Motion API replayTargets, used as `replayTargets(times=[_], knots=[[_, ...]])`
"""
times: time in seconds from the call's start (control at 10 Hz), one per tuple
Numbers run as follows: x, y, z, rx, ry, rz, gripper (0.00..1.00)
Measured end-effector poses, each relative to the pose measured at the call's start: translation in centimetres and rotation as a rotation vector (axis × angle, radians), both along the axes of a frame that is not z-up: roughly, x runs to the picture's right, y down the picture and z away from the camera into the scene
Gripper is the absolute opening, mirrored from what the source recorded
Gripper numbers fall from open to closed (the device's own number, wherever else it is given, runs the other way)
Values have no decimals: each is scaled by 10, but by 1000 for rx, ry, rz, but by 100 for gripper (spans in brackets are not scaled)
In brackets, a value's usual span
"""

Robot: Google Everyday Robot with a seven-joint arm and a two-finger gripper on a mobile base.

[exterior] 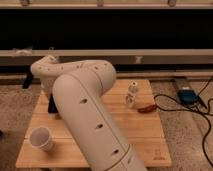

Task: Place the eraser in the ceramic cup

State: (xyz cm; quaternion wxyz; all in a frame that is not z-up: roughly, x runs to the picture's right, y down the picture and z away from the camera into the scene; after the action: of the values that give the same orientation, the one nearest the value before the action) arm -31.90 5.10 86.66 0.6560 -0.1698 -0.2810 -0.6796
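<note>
While the big white arm (90,125) sweeps up from the bottom edge and fills the middle of the shot, the cup (41,138) stands upright on the near left corner of the table (145,137), closer to us than the gripper (51,104) and apart from it. Past the elbow the arm bends left and down, and there's the gripper, low at the table's left edge, jaws together, mostly hidden behind the arm. Only a dark tip shows, and whether the eraser is pinched in there, can't tell. Well off to the gripper's right a small white bottle (132,94) stands upright, a reddish thing (148,108) lying just beside it. Farther right, off the table, a blue box (187,95) sits on the floor among black cables (205,135).
</note>
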Motion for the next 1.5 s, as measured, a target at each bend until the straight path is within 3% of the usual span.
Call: replayTargets(times=[0.5, 0.8, 1.1, 1.5], knots=[[-22, -1, -84, 108, -162, -19, 0], [-16, 18, -127, 141, -256, -20, 0], [-1, 31, -162, 162, -327, -6, 0], [2, 48, -183, 162, -376, -6, 0]])
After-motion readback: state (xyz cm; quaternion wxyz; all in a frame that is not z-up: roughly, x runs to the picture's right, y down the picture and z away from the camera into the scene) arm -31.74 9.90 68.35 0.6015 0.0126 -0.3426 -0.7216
